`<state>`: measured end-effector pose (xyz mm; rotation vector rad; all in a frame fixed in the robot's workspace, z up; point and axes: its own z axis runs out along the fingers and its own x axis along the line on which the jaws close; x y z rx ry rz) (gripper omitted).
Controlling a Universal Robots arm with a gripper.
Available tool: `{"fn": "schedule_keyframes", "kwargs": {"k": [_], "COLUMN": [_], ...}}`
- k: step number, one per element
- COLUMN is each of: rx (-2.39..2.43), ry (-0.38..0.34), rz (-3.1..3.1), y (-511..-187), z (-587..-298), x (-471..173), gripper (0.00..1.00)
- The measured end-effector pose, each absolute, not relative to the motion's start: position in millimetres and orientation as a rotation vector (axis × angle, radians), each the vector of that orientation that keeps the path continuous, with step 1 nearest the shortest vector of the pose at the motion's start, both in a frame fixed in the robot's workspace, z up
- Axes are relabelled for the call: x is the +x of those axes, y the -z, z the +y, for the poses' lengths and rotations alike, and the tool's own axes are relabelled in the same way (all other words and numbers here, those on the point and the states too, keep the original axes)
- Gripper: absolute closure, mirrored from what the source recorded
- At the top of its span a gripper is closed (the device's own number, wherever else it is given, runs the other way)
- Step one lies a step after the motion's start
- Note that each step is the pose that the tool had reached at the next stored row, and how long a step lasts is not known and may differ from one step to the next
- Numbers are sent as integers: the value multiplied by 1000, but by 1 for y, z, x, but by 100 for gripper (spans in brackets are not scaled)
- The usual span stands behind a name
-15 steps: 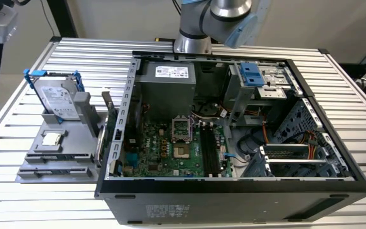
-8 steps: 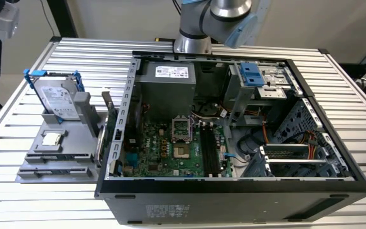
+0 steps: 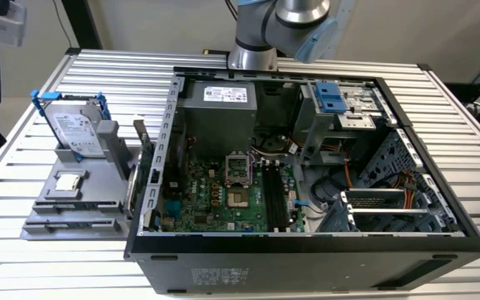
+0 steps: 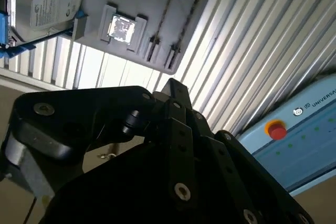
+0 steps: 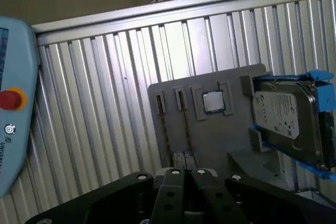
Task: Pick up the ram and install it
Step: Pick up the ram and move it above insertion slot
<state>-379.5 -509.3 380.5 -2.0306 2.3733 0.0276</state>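
While the arm's base stood at the far side of the open computer case [image 3: 307, 253] in the exterior view, the gripper [image 5: 186, 172] pointed toward the gray tray [image 5: 215, 142] on the slatted table [image 5: 94, 103]. It was apart from the tray, and its black fingers [image 5: 170, 192] were drawn together with nothing between them. The ram [image 5: 184, 128] stood on its edge in a slot of that tray (another thin stick [image 5: 165, 129] stood just beside it), near the hard drive [image 5: 286, 114] in its blue frame.

The hard drive [image 3: 75, 128] and power supply [image 3: 220, 115] labels are illegible.
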Motion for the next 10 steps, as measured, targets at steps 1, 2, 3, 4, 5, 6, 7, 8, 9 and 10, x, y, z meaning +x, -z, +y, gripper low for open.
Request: {"fn": "schedule_keyframes", "kwargs": {"k": [1,2,3,4,5,6,7,8,9,10], "rx": [-2053,-2074,-2096,-2116,-2137,-2156,-2174,-2191,-2209,-2227], "ry": [-28,-27,-27,-27,-28,-28,-28,-28,-28,-29], "rz": [2354,2335,2315,2297,2278,2260,2243,2226,2208,2191], "y": [-380,-380,-379,-379,-378,-378,-378,-377,-377,-376], "z": [-509,-509,-509,-509,-509,-509,-509,-509,-509,-509], "x": [-379,-379,-379,-379,-380,-380,-379,-379,-379,-379], "gripper": [100,100,100,100,100,100,100,100,100,100]}}
